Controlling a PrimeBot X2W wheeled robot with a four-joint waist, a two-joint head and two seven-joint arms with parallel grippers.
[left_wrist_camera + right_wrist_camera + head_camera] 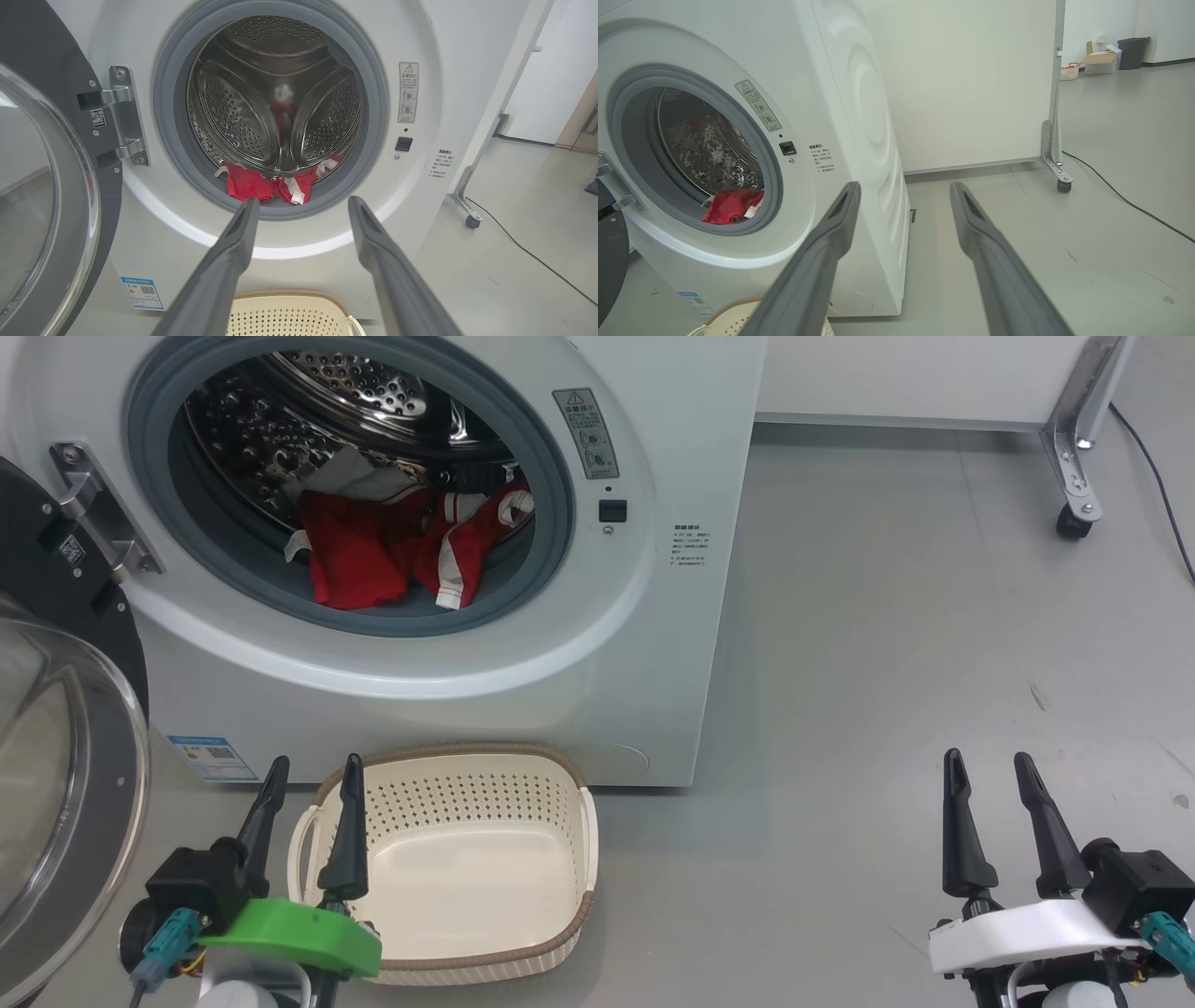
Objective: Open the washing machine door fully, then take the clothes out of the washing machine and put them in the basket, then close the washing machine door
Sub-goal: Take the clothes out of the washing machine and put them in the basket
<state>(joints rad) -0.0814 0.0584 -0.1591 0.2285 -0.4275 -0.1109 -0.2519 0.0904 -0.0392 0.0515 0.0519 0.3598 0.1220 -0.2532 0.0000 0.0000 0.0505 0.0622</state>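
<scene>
We count one washing machine [597, 691] standing on the floor [887, 663], with one door [65, 737]. The door is swung wide open to the left on one metal hinge [98, 509]. Its black rim and clear glass bowl sit at the left edge of the head view. One grey seal [551, 476] rings the round opening, and the perforated steel drum [373, 383] shows behind it.

The clothes [392, 555] lie at the bottom front of the drum, their lower edges draped onto the seal. We count two red pieces with white trim, side by side and touching, and a pale grey piece behind them. We cannot tell whether more garments lie beneath.

We count one basket [467, 798], cream with a brown rim, on the floor just in front of the washing machine and below the opening. It has two white handles [297, 845], one on each short side.

We count two tools, each with two dark fingers [347, 831]. The left tool [316, 761] is open, jaws well apart, gripping nothing. It sits at the left end of the basket, and in the left wrist view it points toward the lower edge of the opening. The right tool [988, 756] is likewise open and grips nothing. It sits over the floor to the right of the washing machine, well apart from the basket.

The machine front carries one blue label [213, 758] at the lower left and one warning sticker [585, 432] to the right of the opening. One wheeled frame [1074, 457] and one cable [1158, 476] are at the far right.
</scene>
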